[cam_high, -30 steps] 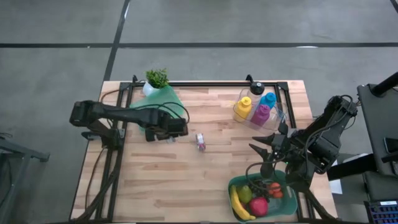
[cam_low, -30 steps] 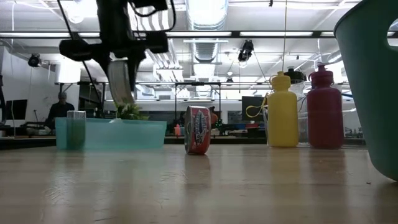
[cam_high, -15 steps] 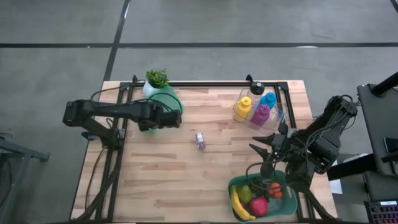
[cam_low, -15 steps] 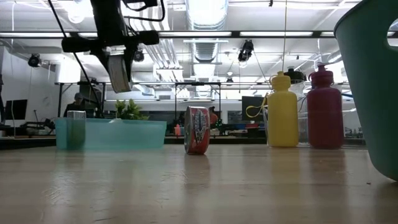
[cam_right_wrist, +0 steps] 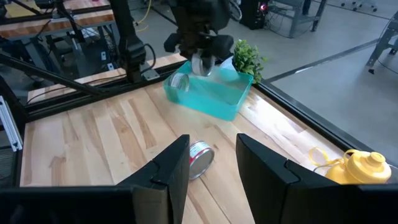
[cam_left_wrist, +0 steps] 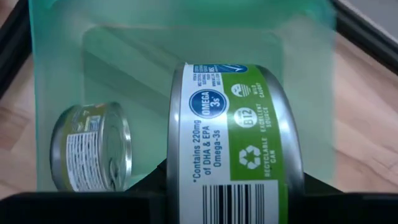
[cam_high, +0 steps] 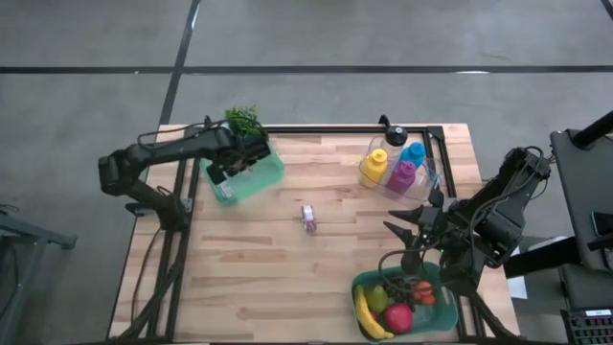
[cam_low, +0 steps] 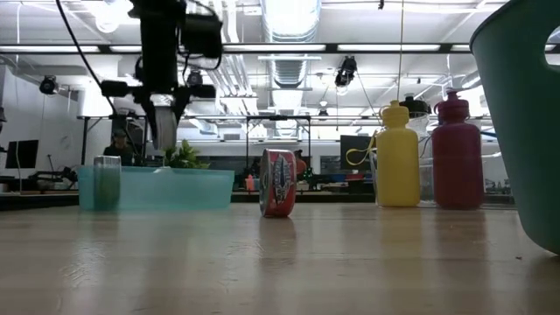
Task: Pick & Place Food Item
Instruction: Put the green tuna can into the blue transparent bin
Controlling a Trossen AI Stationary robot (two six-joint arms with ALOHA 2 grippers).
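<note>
Left wrist view has the left claw (cam_left_wrist: 233, 186) clamped on a green-labelled round tin can (cam_left_wrist: 233, 149), hanging over the translucent teal plastic bin (cam_left_wrist: 56, 68) where a second olive-labelled tin (cam_left_wrist: 93, 149) already lies. Red-labelled tin (cam_high: 308, 218) sits mid-counter (cam_high: 287, 278). Right claw (cam_right_wrist: 214, 165) waits near the green fruit basket (cam_high: 369, 283), fingers narrowly apart, holding nothing.

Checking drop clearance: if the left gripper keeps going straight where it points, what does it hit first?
Probably the bare floor of the teal bin. The left gripper holds a green-label can above it; another can lies off to one side, likely clear.
</note>
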